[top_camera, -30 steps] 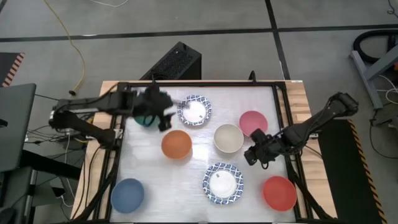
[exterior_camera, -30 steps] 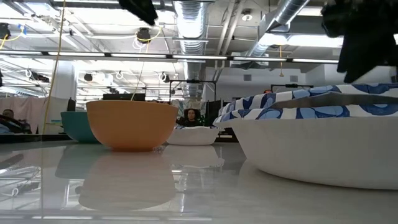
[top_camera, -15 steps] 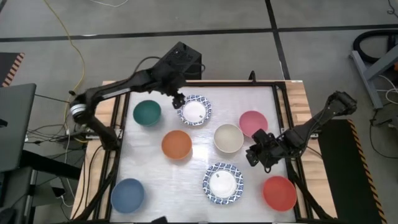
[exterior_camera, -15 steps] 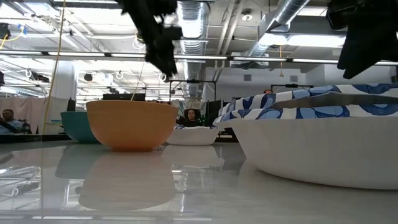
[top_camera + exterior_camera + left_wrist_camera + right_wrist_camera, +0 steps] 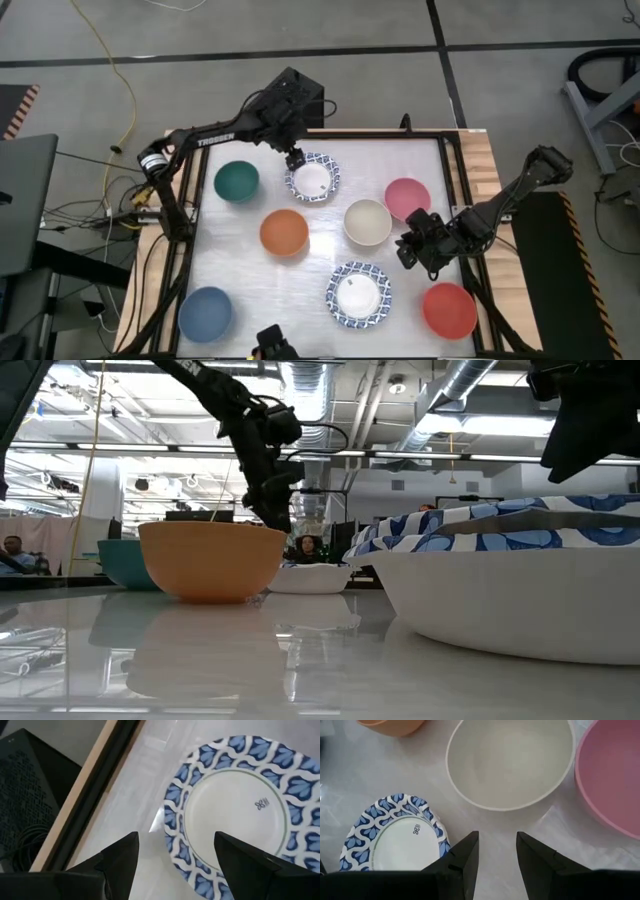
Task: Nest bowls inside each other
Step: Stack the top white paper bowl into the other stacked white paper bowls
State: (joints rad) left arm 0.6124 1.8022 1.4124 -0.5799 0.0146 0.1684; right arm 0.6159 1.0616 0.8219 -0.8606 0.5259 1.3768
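Several bowls rest on their bases on the white table. At the far side stand a green bowl (image 5: 236, 182), a blue-patterned white bowl (image 5: 312, 178) and a pink bowl (image 5: 407, 198). A cream bowl (image 5: 367, 222) and an orange bowl (image 5: 284, 232) stand mid-table. Nearer are a second patterned bowl (image 5: 358, 294), a red bowl (image 5: 449, 310) and a blue bowl (image 5: 205, 312). My left gripper (image 5: 294, 158) hangs open over the far patterned bowl's left rim (image 5: 175, 827), one finger on each side of it, apart from it. My right gripper (image 5: 408, 250) is open, above the table beside the cream bowl (image 5: 510, 760).
Black frame rails (image 5: 185, 250) run along the table's sides. A black box (image 5: 290, 95) sits beyond the far edge. In the low view the near patterned bowl (image 5: 520, 590) fills the right, and the orange bowl (image 5: 212, 560) stands at the left.
My left gripper has swung from over the green bowl toward the table's right and far edge and come down over the left rim of the far patterned bowl, staying open. No bowl has moved.
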